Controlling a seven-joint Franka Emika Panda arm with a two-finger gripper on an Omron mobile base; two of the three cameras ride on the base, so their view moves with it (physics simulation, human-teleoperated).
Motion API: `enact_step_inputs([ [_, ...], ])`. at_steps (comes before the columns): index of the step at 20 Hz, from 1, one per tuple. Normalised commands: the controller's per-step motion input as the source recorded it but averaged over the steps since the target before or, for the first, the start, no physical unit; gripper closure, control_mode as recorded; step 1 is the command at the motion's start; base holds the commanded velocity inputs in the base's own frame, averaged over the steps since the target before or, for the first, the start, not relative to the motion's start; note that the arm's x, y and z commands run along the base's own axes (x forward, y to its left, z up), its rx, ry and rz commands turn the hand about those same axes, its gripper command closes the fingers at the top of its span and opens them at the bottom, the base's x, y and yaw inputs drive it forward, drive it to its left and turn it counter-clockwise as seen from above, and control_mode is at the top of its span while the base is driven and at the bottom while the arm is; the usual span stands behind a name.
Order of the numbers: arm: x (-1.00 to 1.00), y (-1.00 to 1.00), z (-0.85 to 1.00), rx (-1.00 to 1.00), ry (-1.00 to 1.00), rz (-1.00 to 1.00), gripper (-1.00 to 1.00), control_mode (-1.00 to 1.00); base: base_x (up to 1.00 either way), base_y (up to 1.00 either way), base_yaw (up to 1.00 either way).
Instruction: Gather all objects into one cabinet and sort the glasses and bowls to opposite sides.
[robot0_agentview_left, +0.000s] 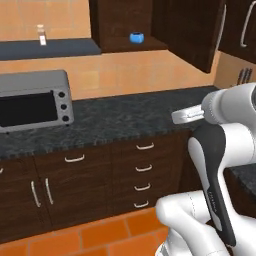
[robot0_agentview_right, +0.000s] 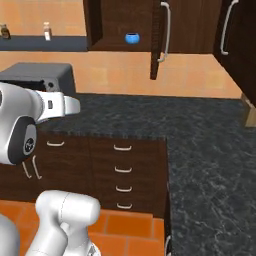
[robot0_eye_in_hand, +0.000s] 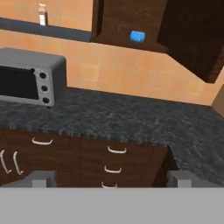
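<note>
One bright-blue bowl (robot0_agentview_left: 136, 37) (robot0_agentview_right: 132, 38) (robot0_eye_in_hand: 137, 36) stands alone on the lower shelf of the dark wood wall cabinet (robot0_agentview_left: 120, 20) (robot0_agentview_right: 117, 20) (robot0_eye_in_hand: 127, 19). The cabinet's tall door (robot0_agentview_left: 195, 30) (robot0_agentview_right: 159, 40) hangs open to the right of the bowl. My gripper (robot0_eye_in_hand: 111, 179) is open, its fingertips (robot0_eye_in_hand: 41, 178) far apart with nothing between them. It hovers in front of the counter, well below and short of the cabinet. The glasses are out of view.
A silver toaster oven (robot0_agentview_left: 32, 100) (robot0_eye_in_hand: 30, 81) sits at the left on the dark granite counter (robot0_agentview_left: 130, 120) (robot0_agentview_right: 200, 140), which turns a corner to the right. Drawers (robot0_agentview_left: 142, 170) lie below. A small bottle (robot0_agentview_left: 42, 35) stands on a wall shelf. A closed cabinet (robot0_agentview_right: 235, 30) is at the right.
</note>
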Motion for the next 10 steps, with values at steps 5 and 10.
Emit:
enact_step_inputs([
  [5,0.0,0.0,0.0,0.0,0.0,0.0,-1.0,1.0,1.0,-0.09,0.0],
  [10,0.0,0.0,0.0,0.0,0.0,0.0,-1.0,1.0,0.89,-0.14,0.0],
])
